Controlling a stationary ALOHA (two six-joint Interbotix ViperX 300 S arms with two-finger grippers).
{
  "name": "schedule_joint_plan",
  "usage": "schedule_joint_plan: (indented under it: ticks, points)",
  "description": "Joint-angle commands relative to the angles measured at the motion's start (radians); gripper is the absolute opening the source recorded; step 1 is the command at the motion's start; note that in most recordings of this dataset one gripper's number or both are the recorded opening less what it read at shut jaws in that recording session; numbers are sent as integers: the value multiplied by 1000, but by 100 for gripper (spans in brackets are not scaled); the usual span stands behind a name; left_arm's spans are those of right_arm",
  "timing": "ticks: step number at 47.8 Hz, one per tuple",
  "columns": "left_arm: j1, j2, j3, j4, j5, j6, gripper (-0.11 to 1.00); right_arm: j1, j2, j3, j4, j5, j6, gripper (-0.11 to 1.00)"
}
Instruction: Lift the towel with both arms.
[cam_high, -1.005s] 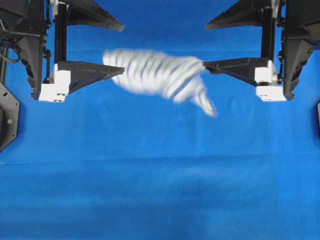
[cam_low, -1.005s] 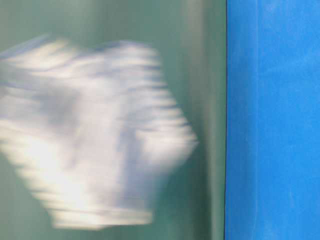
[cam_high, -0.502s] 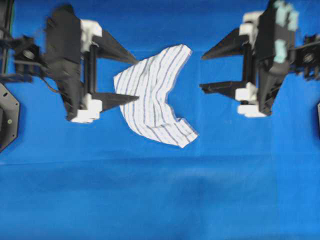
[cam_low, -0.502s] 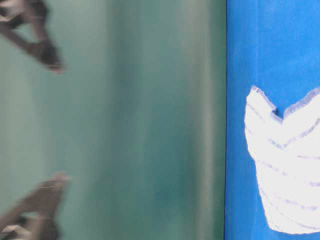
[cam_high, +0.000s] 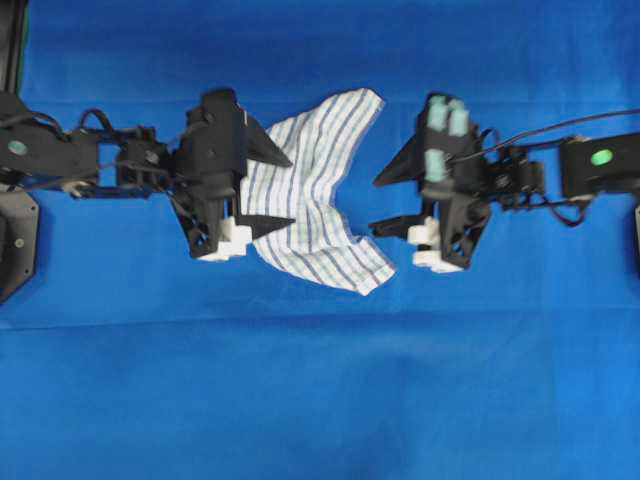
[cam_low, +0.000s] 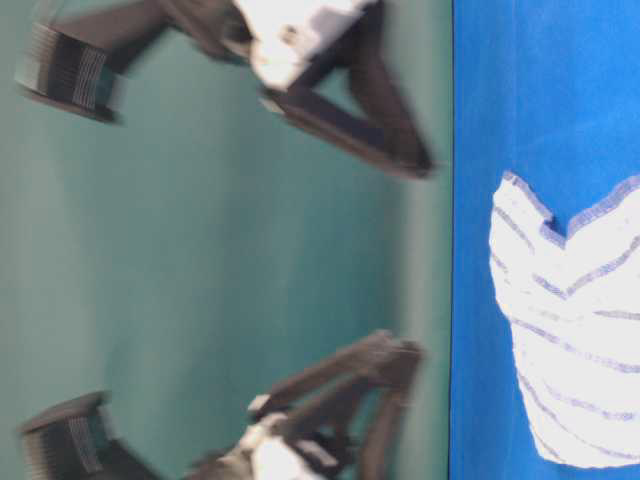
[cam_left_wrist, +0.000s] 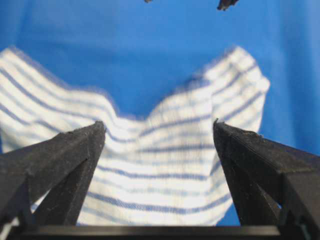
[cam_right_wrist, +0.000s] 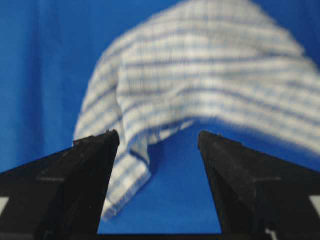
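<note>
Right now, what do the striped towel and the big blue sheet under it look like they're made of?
The towel looks like thin woven cotton with a matte finish: white with fine blue and grey stripes, a stitched edge, and soft rumples where it lies. The blue sheet looks like plain matte fabric, maybe felt or cotton, going by its faint creases and lack of shine; the exact fibre cannot be told.

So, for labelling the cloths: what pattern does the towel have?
White with thin blue and grey stripes; the towel shows best in the overhead view.

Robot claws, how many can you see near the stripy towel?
2. The left gripper sits over the towel's left edge, jaws wide open. The right gripper waits just off its right side, open too. Nothing seems hidden.
</note>
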Motion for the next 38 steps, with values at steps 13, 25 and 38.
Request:
schedule_joint_plan:
  ticks: [13,25,38]
  points:
    - [-17,170,12,-5,-110,-3,93,6,169,-18,8,-121,31,66]
    - [-43,244,21,-5,-112,-14,93,12,256,-26,32,-195,35,66]
    - [-60,264,23,-6,-110,-14,93,17,301,-52,43,-196,35,66]
